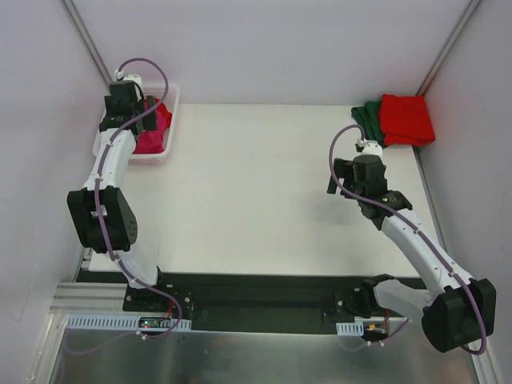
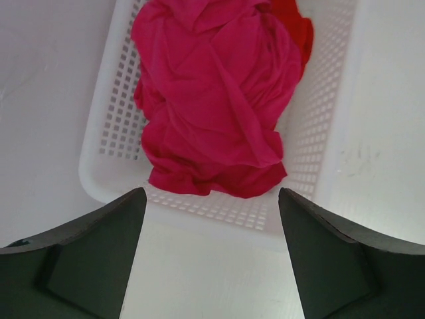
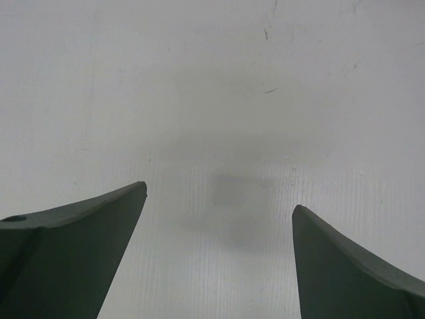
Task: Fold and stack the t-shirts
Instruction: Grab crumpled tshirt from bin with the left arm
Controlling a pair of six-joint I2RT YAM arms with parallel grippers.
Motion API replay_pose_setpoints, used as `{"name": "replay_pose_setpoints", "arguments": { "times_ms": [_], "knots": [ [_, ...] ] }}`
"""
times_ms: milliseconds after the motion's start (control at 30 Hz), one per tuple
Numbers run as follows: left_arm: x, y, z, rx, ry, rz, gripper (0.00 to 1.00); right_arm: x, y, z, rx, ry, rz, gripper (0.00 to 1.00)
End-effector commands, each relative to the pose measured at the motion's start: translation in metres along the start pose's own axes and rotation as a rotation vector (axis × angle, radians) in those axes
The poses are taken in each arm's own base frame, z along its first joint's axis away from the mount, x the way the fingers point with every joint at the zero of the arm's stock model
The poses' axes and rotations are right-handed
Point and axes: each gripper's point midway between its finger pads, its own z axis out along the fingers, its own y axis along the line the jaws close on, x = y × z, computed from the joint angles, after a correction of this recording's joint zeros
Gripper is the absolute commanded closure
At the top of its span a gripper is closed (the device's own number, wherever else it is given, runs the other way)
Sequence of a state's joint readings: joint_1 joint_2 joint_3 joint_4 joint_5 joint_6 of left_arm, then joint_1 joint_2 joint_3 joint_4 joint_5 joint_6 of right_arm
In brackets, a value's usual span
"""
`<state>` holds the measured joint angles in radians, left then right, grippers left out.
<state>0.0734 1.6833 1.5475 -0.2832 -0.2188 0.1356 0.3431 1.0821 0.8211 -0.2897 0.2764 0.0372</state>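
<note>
Basket (image 1: 150, 158) sits at the table's (image 1: 256, 208) far-left corner, left arm reaching over it. Left gripper (image 2: 211, 196): jaws wide apart, nothing held, hovering above the basket's near rim. That rim and the lattice walls box in the pink shirt (image 2: 212, 106). It's a crumpled heap, long axis along the basket's length, running away from the gripper. A red shirt (image 2: 295, 26) peeks out at its far right. Far-right corner: folded red shirt (image 1: 406, 118) on a green shirt (image 1: 366, 118), green sticking out to the left. Right gripper (image 3: 219, 198): spread wide, empty, over bare table near that stack.
</note>
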Motion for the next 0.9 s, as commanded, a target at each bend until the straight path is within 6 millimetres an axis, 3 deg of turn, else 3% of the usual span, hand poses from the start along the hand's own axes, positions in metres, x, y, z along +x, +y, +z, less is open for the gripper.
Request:
{"name": "replay_pose_setpoints", "arguments": {
  "times_ms": [0, 233, 500, 867],
  "knots": [
    [0.006, 0.016, 0.016, -0.006, 0.048, -0.037, 0.19, -0.018, -0.001, -0.018, 0.003, -0.041, 0.009, 0.04],
    [0.033, -0.003, 0.045, 0.067, 0.124, -0.058, 0.22, -0.015, -0.001, -0.019, 0.003, -0.030, 0.029, 0.04],
    [0.044, -0.018, 0.064, 0.106, 0.161, -0.120, 0.24, -0.010, -0.002, -0.019, 0.003, -0.015, 0.031, 0.04],
    [0.041, -0.022, 0.100, 0.081, 0.153, -0.167, 0.39, -0.008, -0.005, -0.023, 0.011, -0.006, 0.023, 0.04]
  ]
}}
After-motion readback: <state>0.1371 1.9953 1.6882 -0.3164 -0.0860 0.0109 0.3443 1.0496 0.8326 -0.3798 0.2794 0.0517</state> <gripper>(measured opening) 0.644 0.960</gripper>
